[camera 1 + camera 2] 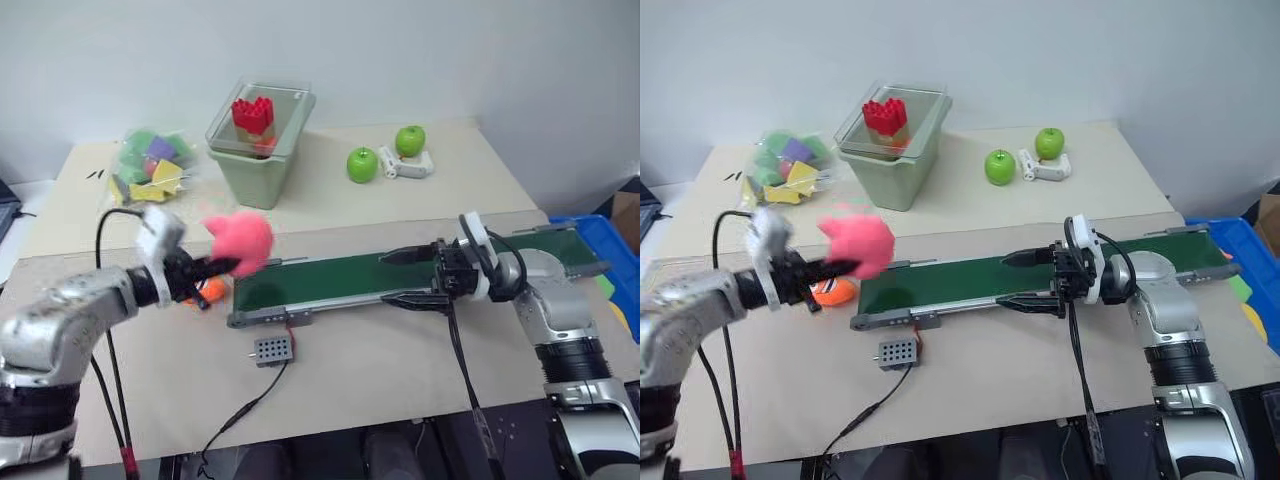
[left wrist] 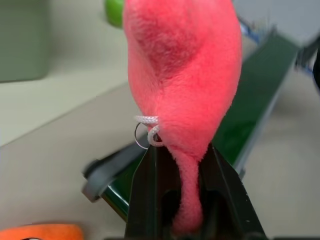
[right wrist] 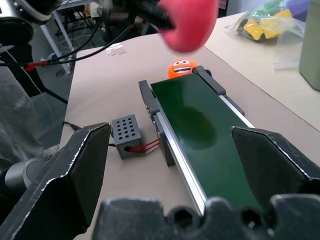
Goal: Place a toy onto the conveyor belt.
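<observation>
1. Currently the left gripper (image 1: 222,264) is pinching the pink toy (image 1: 243,240) by a thin lower flap, fingers clamped tight on it, and holding it in the air just beside the near end of the conveyor belt (image 1: 400,272).
2. The toy is hanging clear of the table, not yet over the green strip; the carry step looks to be in hand, drop-off not yet done.
3. The next move is probably calling for bringing the toy over the belt, lowering it, then spreading the fingers.
4. The right gripper (image 1: 412,277) is hovering over the belt's middle with its fingers spread wide, gripping nothing.
5. An orange plush (image 1: 832,291) is lying on the table just beside the belt end, under the left gripper.
6. The beige table (image 1: 400,370) is also carrying a small grey box (image 1: 272,350) with a cable, a green bin (image 1: 258,140) with red blocks, a bag of coloured pieces (image 1: 152,165) and two green apples (image 1: 362,164); a pale wall is standing behind.
</observation>
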`<action>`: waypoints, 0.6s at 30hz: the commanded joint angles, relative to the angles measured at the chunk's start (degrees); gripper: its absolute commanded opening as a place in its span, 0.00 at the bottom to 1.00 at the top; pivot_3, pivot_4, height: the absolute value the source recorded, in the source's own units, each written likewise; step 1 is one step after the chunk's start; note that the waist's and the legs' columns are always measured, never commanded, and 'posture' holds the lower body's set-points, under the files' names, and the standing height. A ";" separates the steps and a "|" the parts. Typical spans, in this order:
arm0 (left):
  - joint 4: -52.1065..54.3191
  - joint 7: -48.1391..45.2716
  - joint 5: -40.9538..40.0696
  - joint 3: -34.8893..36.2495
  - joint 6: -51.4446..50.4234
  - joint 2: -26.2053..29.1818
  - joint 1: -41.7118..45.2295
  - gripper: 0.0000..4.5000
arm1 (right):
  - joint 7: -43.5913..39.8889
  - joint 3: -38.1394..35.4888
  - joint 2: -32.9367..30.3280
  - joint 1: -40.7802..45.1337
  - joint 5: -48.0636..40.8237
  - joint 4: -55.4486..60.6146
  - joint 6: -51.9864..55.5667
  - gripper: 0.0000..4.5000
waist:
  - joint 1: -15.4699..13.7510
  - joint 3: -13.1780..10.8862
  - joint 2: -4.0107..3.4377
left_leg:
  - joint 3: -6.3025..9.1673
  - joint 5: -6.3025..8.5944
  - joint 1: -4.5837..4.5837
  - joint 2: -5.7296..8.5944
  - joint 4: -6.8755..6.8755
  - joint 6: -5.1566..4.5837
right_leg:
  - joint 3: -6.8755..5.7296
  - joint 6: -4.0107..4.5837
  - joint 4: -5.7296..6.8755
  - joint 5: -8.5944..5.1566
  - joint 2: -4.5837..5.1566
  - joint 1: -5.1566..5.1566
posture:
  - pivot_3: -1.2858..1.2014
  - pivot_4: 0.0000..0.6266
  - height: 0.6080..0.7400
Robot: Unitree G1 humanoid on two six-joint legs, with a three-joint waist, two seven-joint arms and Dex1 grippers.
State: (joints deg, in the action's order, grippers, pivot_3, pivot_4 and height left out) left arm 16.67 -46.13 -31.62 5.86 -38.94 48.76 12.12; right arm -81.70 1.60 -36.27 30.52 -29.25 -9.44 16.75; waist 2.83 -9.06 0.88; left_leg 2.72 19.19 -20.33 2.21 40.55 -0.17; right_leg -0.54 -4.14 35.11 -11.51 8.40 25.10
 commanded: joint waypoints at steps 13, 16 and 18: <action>-15.42 28.49 58.39 -12.84 68.58 3.97 1.56 0.00 | -0.52 -1.22 0.11 0.24 0.35 1.36 -1.22 1.00 | -2.16 -0.02 0.01 | 0.04 0.03 -0.17 0.03 0.16 -0.09 | -0.11 0.02 -0.02 0.08 -0.04 0.01 | 0.52 0.24 1.00; -16.38 34.24 62.80 -12.30 74.23 3.35 -0.80 0.00 | -0.37 -1.25 0.13 0.35 0.48 1.21 -1.34 1.00 | -2.04 -0.02 0.00 | 0.02 0.04 -0.17 0.02 0.15 -0.09 | -0.12 0.02 -0.02 0.09 -0.04 0.01 | 0.52 0.24 1.00; -17.37 37.40 65.52 -12.05 76.94 3.48 -2.48 0.00 | -0.08 -1.29 0.24 0.31 0.50 1.22 -1.26 1.00 | -1.77 -0.02 0.00 | -0.01 0.04 -0.15 0.02 0.15 -0.10 | -0.10 0.01 0.01 0.09 -0.04 0.01 | 0.52 0.24 1.00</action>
State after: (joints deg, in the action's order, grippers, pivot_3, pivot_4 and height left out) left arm -0.01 -12.57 31.59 -7.67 34.69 52.04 10.72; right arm -81.97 1.62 -35.98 30.58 -28.18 -9.58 16.56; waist 1.06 -9.08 0.89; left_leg 2.71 19.23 -20.46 2.23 40.70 -0.28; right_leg -0.63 -4.13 35.15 -11.42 8.37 25.12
